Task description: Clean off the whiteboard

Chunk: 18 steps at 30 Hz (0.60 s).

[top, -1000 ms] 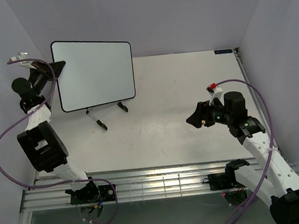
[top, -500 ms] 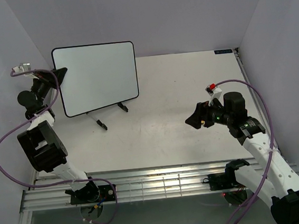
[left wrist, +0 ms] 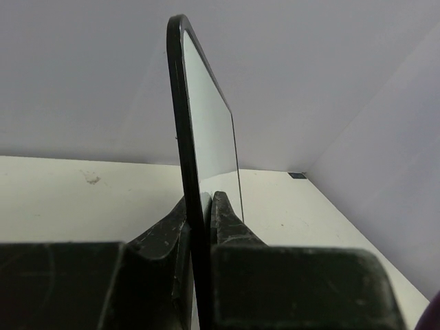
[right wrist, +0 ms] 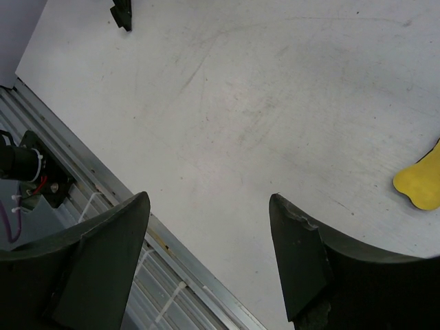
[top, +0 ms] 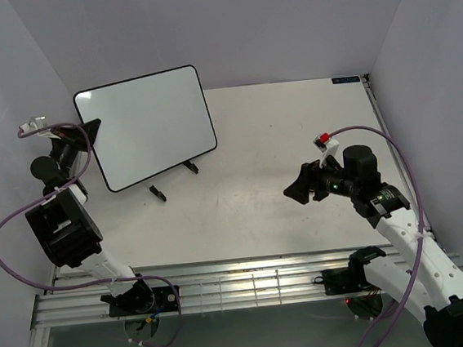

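Looking down from the top external view, the whiteboard (top: 146, 126) was seen whole at the far left of the tabletop (top: 309, 125), with its face turned up toward the camera. From the left wrist view only its edge was shown: a thin black frame rising upright, with a narrow sliver of glossy face beside it. A yellow object (right wrist: 421, 184) was caught only by the right wrist view, lying on the tabletop and cut off by the picture's right border.

The whiteboard was seen as a large white rectangle with rounded corners and a thin black frame. No writing could be made out on it. It was skewed, its right side farther back, and two small black stand legs (top: 158, 193) were seen below its lower edge. Whether they touched the tabletop could not be told.

The left end effector (top: 92, 129) was clamped on the board's left edge, the frame pinched between both fingers (left wrist: 227, 220). The right end effector (right wrist: 208, 199) was held open and empty above bare tabletop, well apart from the whiteboard.
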Tool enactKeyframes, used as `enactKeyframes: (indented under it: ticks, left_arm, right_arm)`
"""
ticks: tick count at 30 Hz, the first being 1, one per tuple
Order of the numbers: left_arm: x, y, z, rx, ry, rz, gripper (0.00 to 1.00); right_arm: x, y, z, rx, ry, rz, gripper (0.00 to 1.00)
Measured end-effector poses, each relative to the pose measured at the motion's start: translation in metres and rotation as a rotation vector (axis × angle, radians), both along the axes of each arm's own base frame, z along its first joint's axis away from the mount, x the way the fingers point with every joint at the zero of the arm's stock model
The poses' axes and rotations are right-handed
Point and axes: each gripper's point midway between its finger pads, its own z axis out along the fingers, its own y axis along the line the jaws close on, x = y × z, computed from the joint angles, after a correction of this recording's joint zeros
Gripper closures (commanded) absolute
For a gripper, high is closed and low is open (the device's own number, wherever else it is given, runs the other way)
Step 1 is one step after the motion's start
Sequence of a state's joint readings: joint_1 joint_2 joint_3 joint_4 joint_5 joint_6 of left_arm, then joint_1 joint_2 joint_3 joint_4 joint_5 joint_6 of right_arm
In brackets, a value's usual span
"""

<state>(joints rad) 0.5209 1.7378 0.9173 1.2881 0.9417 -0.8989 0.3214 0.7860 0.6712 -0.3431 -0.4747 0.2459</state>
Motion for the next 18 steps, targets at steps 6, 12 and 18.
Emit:
enactKeyframes:
  ticks: [6,12,18]
  left_arm:
    - [-0.003,0.007,-0.019,-0.003,0.027,0.036,1.0]
    - [-0.003,0.007,-0.033,0.049,0.032,0.019,1.0]
    - [-0.006,0.012,-0.057,0.12,0.052,-0.02,1.0]
  right_arm:
    - [-0.001,0.002,0.001,-0.003,-0.011,0.014,0.23]
    - [-0.006,0.005,0.005,0.0,-0.034,0.033,0.22]
    - [-0.012,0.01,0.008,0.003,-0.049,0.064,0.21]
